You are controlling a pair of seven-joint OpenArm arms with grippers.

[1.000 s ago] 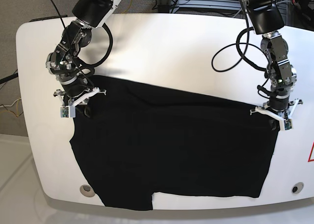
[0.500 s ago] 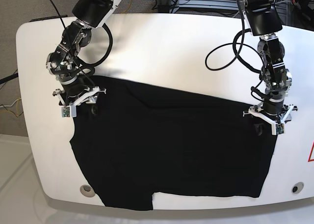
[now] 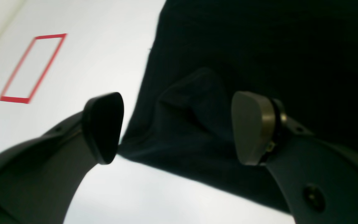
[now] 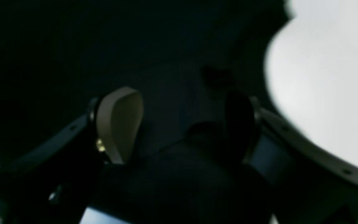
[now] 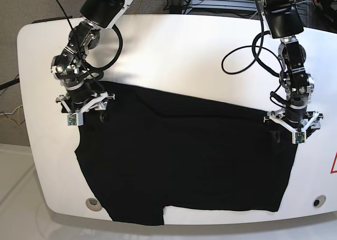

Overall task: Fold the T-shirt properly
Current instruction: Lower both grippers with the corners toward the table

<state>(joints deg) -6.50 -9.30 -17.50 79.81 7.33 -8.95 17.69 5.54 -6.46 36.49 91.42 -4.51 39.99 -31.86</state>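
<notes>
Both pincers have released: left gripper (image 3: 176, 127) and right gripper (image 4: 179, 127) stand apart, T-shirt (image 5: 184, 161) corners lying slack beneath them, evidently laid down after folding.

right tool (image 4: 182, 124): jaws spread | over black T-shirt (image 4: 73, 46) | white table (image 4: 322, 77) beside

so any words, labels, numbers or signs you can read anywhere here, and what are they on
No readable text in any view.
The plain black cloth T-shirt carries no print or label.
The white table has only a red tape rectangle outline, no lettering inside it.
A red mark at the table's edge in the base view is cut off; it cannot be read.
The small green boards by the wrist cameras are too small to read.
</notes>
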